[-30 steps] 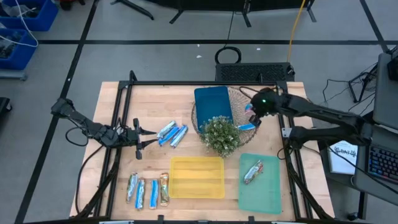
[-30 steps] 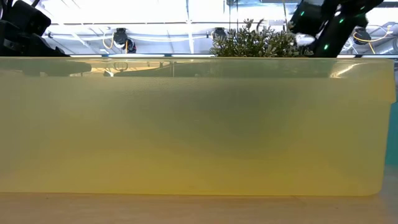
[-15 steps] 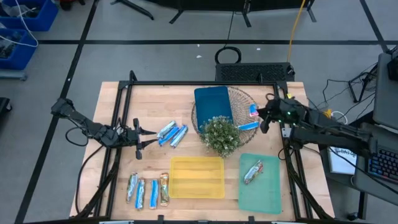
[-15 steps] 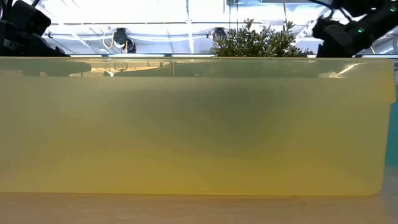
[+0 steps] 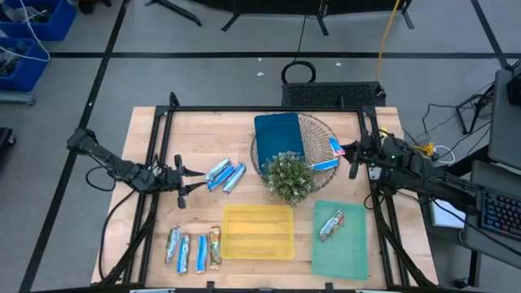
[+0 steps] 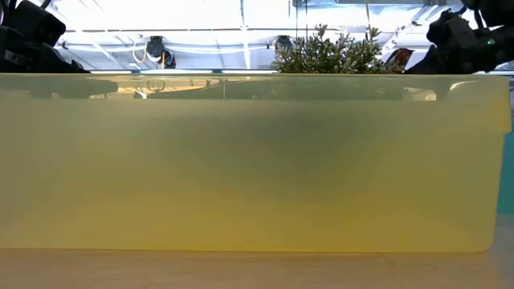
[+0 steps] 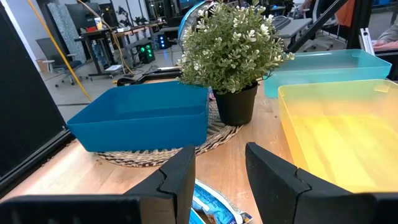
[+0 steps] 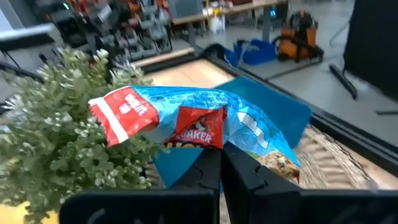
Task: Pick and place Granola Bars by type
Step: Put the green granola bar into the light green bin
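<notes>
The right hand (image 5: 355,152) grips a red-and-blue granola bar (image 8: 186,124) over the woven mat's right edge; the teal tray (image 5: 339,259) lies at its six o'clock, nearer this arm.

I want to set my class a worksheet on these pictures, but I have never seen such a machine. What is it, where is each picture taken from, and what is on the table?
Two robot arms work at a wooden table. One camera looks down from above, one sits at table height, one rides on each wrist. The right gripper is shut on a red and blue granola bar. The left gripper waits, open, by three blue bars. Also there: a plant, a blue bin, a yellow tray and a green tray.
</notes>
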